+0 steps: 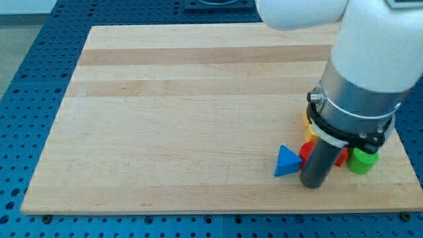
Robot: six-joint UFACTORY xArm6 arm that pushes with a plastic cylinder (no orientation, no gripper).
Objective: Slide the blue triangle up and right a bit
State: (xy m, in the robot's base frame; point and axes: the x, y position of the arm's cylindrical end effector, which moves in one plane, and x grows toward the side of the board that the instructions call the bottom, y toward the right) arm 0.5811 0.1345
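Note:
The blue triangle lies on the wooden board near the view's bottom right. My tip is at the lower end of the dark rod, just to the right of and slightly below the blue triangle, close to it or touching it. A red block sits right behind the rod, next to the triangle, partly hidden. A green block lies to the right of the rod. A yellow block peeks out above, mostly hidden by the arm.
The white and grey arm body covers the board's right side and hides parts of the block cluster. The board's bottom edge runs close below my tip. A blue perforated table surrounds the board.

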